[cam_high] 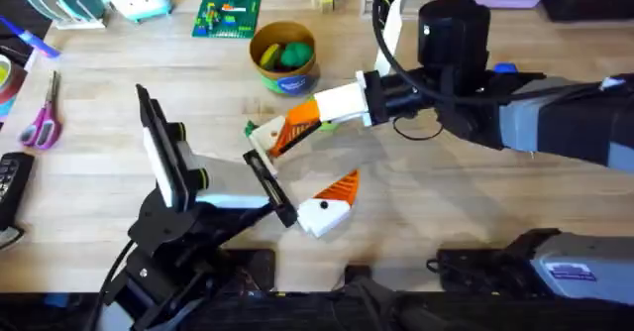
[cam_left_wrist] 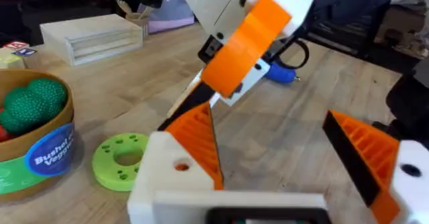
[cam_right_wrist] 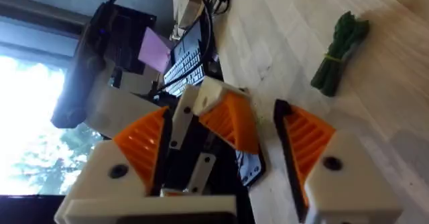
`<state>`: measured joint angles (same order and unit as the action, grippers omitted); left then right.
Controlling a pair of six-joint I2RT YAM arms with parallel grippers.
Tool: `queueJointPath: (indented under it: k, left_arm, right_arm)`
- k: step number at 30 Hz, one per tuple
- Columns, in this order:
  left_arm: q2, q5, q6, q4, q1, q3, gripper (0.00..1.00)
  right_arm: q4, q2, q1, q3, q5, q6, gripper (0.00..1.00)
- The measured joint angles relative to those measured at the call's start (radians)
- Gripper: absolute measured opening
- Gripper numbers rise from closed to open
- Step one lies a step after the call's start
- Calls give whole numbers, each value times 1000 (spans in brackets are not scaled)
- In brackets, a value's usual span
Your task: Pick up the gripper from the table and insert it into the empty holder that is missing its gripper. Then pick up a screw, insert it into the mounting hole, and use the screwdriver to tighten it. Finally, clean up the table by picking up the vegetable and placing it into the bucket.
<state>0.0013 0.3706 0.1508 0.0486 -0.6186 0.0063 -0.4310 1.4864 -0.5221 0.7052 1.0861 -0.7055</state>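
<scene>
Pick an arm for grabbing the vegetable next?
Right. The right gripper hangs open just beside the vegetable and closer to the bucket; the left gripper sits farther back.

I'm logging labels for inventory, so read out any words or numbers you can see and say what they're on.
"Bushel of Vegg...", cut off, partly blurred: blue label on the round tan-yellow bucket.
Label on the right arm's grey housing: too small to read.
Black keyboard's keys: too blurred to read.
</scene>
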Motion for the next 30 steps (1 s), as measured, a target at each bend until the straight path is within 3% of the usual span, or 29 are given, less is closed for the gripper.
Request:
queueJointPath:
  k: [5, 13, 17, 21, 30]
  left_arm:
    - [0, 0, 0, 0, 0, 0, 991]
    - [0, 0, 0, 0, 0, 0, 991]
    - [0, -1, 0, 0, 0, 0, 991]
    - [0, -4, -1, -3, 0, 0, 991]
    - [0, -9, 0, -1, 0, 0, 991]
  right_arm:
    - [39, 0, 0, 0, -1, 3, 667]
    - [75, 0, 0, 0, -1, 4, 586]
    - [75, 0, 0, 0, -4, 3, 367]
    - [79, 0, 4, 0, -15, -2, 31]
    - [77, 0, 2, 0, -35, -31, 17]
